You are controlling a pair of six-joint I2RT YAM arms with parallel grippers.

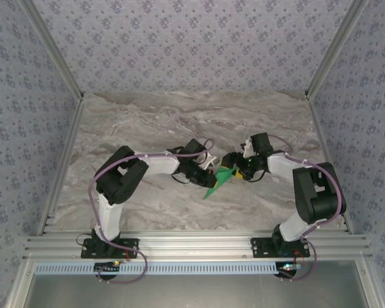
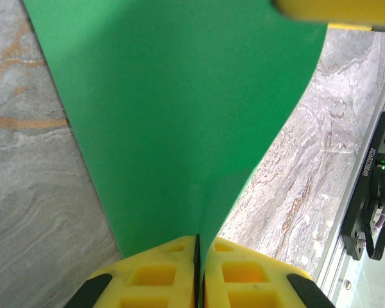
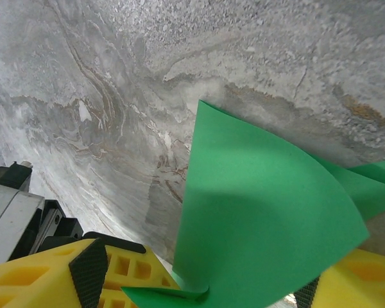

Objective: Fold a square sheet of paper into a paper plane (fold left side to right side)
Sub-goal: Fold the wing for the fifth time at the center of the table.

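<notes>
1. The paper sits mid-counter, between the two arms. From above it reads as a narrow green wedge. Its long axis runs slantwise, from a point on the side nearer the bases up to a wider end between the arms.
2. On the paper's left edge, the left fingers are pressed together, with the sheet pinched in the seam between them. From that grip the sheet rises and bows away, so this side looks lifted rather than flat.
3. On the paper's right side, the right fingers stand wide apart. A curved flap of the sheet passes through the gap, and neither pad is visibly pressing it. I judge they hold nothing.
4. Around the paper lies the bare marble counter. I cannot tell whether the wedge's near point touches it.
5. The relation that matters is that the paper runs between the fingers of both hands. Only the left arm has hold of it, so carrying the left side over to the right likely falls to that arm. The right fingers are placed to receive or steady the flap.
</notes>
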